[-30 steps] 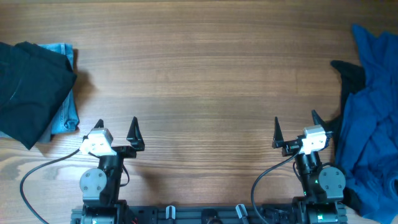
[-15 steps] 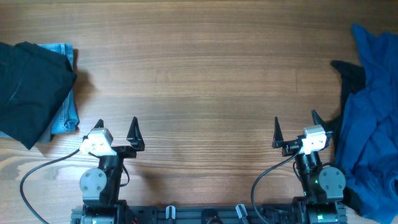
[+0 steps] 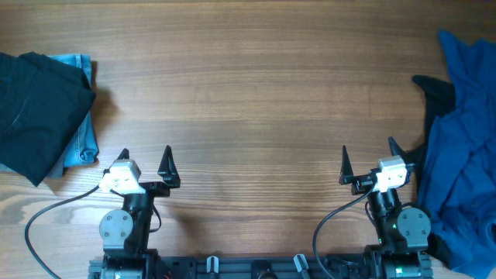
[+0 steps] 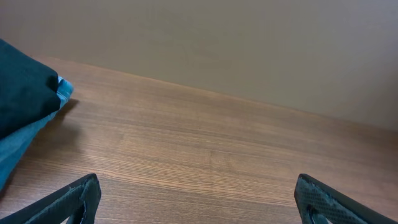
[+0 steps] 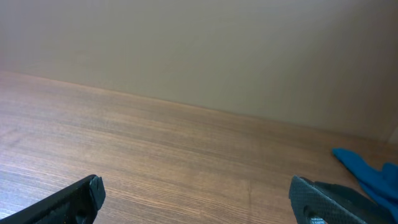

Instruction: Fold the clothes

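Note:
A crumpled deep teal-blue shirt [image 3: 463, 163] lies in a heap at the table's right edge, with a black garment [image 3: 435, 91] poking out from under it. A folded black garment [image 3: 35, 108] lies on a light-blue denim piece [image 3: 84, 132] at the left edge. My left gripper [image 3: 145, 159] is open and empty near the front edge, right of that stack. My right gripper [image 3: 368, 155] is open and empty, just left of the blue shirt. The left wrist view shows the black garment [image 4: 22, 93] and denim [image 4: 18, 146] at far left; the right wrist view shows a tip of the blue shirt [image 5: 367, 171].
The wooden table [image 3: 248, 101] lies between the two piles. A plain wall [image 4: 217, 37] stands behind its far edge. The arm bases [image 3: 120, 229] and a cable sit along the front edge.

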